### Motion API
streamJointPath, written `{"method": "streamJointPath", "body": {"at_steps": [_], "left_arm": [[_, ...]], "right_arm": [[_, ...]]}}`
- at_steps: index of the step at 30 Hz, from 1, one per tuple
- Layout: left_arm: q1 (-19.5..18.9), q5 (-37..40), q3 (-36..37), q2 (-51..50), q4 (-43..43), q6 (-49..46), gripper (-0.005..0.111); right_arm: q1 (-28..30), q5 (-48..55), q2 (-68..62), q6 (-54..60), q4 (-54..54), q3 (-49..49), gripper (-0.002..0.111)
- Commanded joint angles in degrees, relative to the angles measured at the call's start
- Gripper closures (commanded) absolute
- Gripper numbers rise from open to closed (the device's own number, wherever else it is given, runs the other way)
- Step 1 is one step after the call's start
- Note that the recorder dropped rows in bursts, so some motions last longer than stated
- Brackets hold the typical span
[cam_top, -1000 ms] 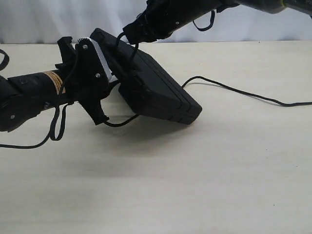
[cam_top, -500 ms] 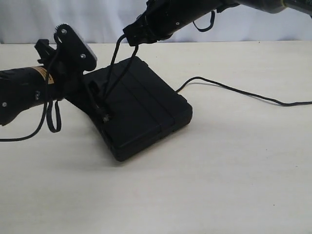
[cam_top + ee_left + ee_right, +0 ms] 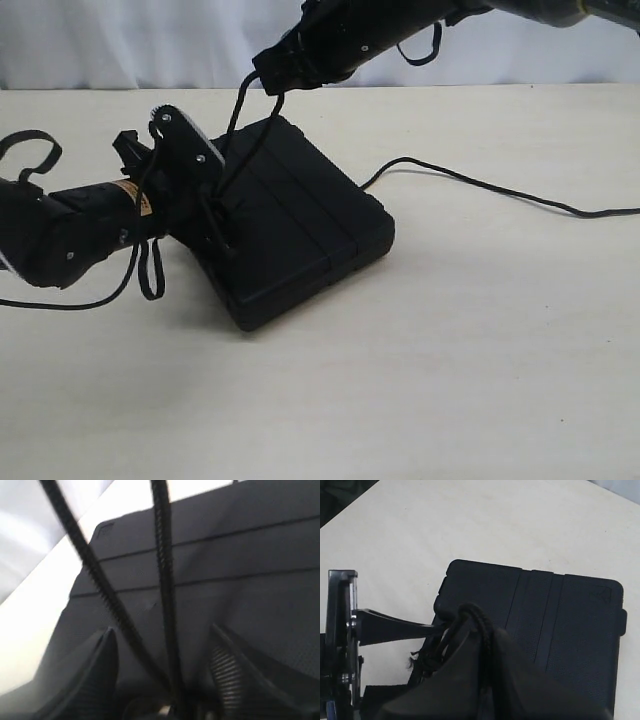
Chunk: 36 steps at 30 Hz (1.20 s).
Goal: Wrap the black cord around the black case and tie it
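Note:
The black case (image 3: 310, 225) lies flat on the table, grooved lid up. Two strands of the black cord (image 3: 247, 135) rise from the case's left edge to my right gripper (image 3: 268, 78), which hangs above the case's far corner and is shut on them. In the right wrist view the cord (image 3: 476, 616) runs into the closed jaws of the right gripper (image 3: 487, 630) above the case (image 3: 560, 620). My left gripper (image 3: 212, 222) sits at the case's left edge, open. Both strands (image 3: 162, 580) pass between the left gripper's (image 3: 165, 647) spread fingers (image 3: 106, 652), over the lid (image 3: 240, 555).
The cord's free length (image 3: 480, 187) trails across the table to the right and leaves the view. A white backdrop (image 3: 120, 45) runs behind the table's far edge. Bare tabletop (image 3: 420, 380) lies in front of the case.
The case was tilted up on my left gripper a second ago; it now lies flat. My left arm has swung lower beside its left edge. The right gripper has kept still, holding the cord.

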<state>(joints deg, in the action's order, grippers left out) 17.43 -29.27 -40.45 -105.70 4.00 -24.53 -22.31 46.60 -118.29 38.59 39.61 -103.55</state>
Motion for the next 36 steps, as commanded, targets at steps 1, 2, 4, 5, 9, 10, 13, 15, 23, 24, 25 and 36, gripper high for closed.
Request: {"method": "streamJointPath", "body": {"at_steps": [1, 2, 4, 5, 9, 10, 13, 15, 23, 24, 25, 36], "left_arm": [[-3.69, -2.77, -2.05, -1.93, 10.37, 14.83, 0.053], [-5.44, -2.77, -2.59, -2.45, 15.04, 19.89, 0.053], [-7.77, -3.43, -3.22, -3.12, 26.29, 28.99, 0.053], [-8.8, -5.29, -3.57, -3.64, 32.81, 33.69, 0.053], [-11.7, -11.09, -4.38, -6.1, 44.33, 42.42, 0.053], [-12.37, -12.41, -4.38, -6.7, 44.43, 42.52, 0.053], [-13.55, -14.61, -4.38, -8.11, 46.09, 42.94, 0.065], [-13.72, -15.68, -4.38, -8.56, 48.58, 42.94, 0.077], [-13.72, -19.1, -4.38, -8.69, 50.78, 44.09, 0.107], [-13.72, -19.1, -4.38, -8.69, 50.78, 44.09, 0.107], [-13.72, -19.1, -4.38, -8.69, 50.78, 44.09, 0.107], [-13.72, -18.9, -4.38, -8.69, 49.81, 42.3, 0.107]], "right_arm": [[0.3, 0.36, 0.42, 0.11, 0.41, -0.19, 0.104], [0.3, 0.36, 0.42, 0.11, 0.41, -0.19, 0.104], [0.3, 0.36, 0.42, 0.11, 0.41, -0.19, 0.104], [0.3, 0.36, 0.42, 0.11, 0.41, -0.19, 0.104], [0.3, 0.36, 0.42, 0.11, 0.41, -0.19, 0.104], [0.3, 0.48, 0.42, 0.11, 0.41, -0.19, 0.104], [0.3, 0.48, 0.42, 0.11, 0.41, -0.19, 0.104], [0.3, 0.37, 0.42, 0.11, 0.41, -0.19, 0.104], [0.3, -0.41, 0.51, -11.05, -4.44, -0.45, 0.094], [0.3, -0.03, 0.51, -13.85, -6.69, -0.94, 0.087], [0.3, 0.73, 0.51, -16.17, -9.57, -1.56, 0.082], [7.27, 23.37, 0.51, -35.7, -36.17, -13.41, 0.042]]}}
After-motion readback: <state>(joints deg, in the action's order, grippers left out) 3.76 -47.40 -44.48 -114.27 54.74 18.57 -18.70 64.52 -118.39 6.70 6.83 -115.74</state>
